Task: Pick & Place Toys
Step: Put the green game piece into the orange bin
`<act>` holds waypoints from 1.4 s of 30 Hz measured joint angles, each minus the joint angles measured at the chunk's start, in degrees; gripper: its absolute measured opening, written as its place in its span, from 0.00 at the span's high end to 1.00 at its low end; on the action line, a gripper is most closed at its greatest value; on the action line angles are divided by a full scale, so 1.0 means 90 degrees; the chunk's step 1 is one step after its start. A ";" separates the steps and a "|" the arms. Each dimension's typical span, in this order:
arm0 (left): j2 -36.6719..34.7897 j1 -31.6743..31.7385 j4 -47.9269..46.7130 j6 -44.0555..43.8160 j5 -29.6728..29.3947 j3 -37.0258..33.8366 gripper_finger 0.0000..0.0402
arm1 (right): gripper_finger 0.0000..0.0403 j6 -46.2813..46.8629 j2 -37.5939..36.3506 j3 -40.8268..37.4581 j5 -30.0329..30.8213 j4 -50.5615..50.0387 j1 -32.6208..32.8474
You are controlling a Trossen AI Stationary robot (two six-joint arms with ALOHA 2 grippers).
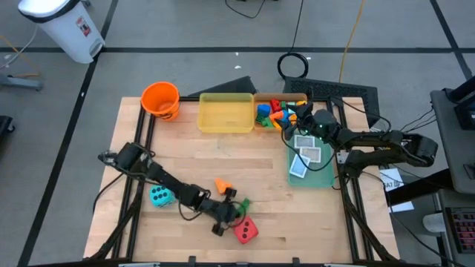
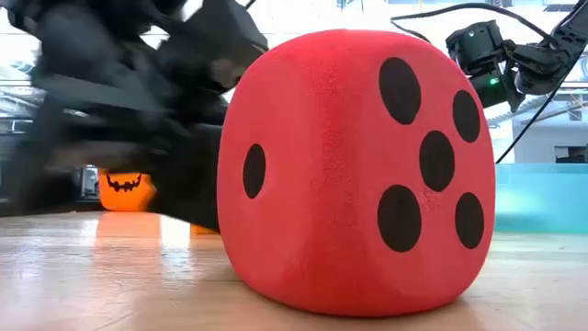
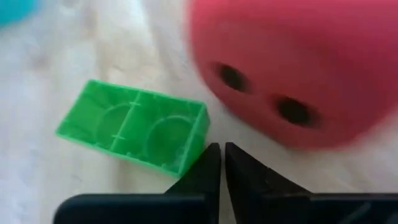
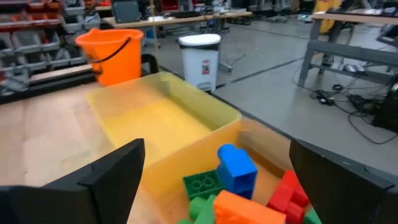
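Note:
A red soft die [image 1: 246, 231] rests on the wooden table near its front edge and fills the low view [image 2: 358, 175]. A green brick [image 3: 134, 127] lies beside it, hollow side showing; it also shows in the high view [image 1: 241, 203]. My left gripper [image 3: 222, 155] is shut, its tips low between the brick and the red die [image 3: 292, 68]. An orange brick [image 1: 223, 185] and a cyan die [image 1: 160, 196] lie farther left. My right gripper [image 4: 217, 180] is wide open and empty above the coloured bricks [image 4: 236, 180] in the orange tray [image 1: 276, 113]. My left gripper's shut fingertips [image 3: 208, 163] stand right at the green brick's near corner [image 3: 198, 144], slanting down at the table. I cannot tell whether they touch it. The brick lies flat on the table.
A yellow tray [image 1: 225, 113] and an orange bucket [image 1: 160, 99] stand at the table's far edge. A green tray [image 1: 323, 172] with white cards [image 1: 306, 151] lies at the right. Bare wood lies in the table's middle and front left.

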 joint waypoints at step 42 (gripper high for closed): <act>0.0059 0.2000 0.1249 -0.0575 0.0364 -0.0019 0.17 | 0.09 -0.0177 -0.0019 -0.0005 0.0007 -0.0017 0.0103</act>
